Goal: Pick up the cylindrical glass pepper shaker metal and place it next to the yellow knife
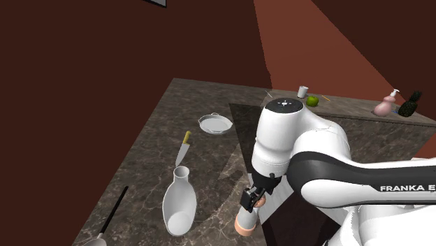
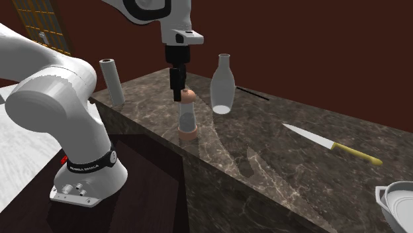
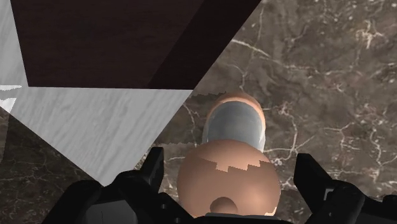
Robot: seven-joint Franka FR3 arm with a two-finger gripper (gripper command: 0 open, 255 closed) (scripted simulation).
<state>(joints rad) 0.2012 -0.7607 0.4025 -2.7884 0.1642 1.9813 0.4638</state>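
The gripper (image 2: 177, 91) hangs vertically over the near edge of the table (image 2: 278, 165), at the level of the pepper shaker (image 2: 188, 118) cap.

Finger state: the fingers (image 3: 151, 179) stand apart, one on each side of the shaker's rounded copper-coloured cap. In the wrist view a gap shows between each finger and the cap. The shaker is not clasped.

Shaker position: it stands upright on the dark marbled table, close to the edge nearest the robot's stand. It has a clear body between a copper-coloured cap and a base of the same colour. The base rests on the table surface.

Surrounding items:
- A white bottle (image 2: 223, 85) stands upright near the shaker, further in from the edge.
- The knife (image 2: 331, 146), with a pale blade and a yellow handle, lies flat on the table. It is well apart from the shaker, and in the shoulder view it lies beyond the bottle.
- A white pan (image 1: 215, 124) sits past the knife.
- A thin black utensil (image 1: 115, 208) lies near the bottle, on the side away from the gripper.
- A grey cylinder (image 2: 112, 81) stands upright at the table's corner in the second exterior view.
- At the far end of the table stand a small cup (image 1: 302, 91), a green fruit (image 1: 312, 100), a pink soap dispenser (image 1: 384, 105) and a dark bottle-shaped object (image 1: 410, 103).
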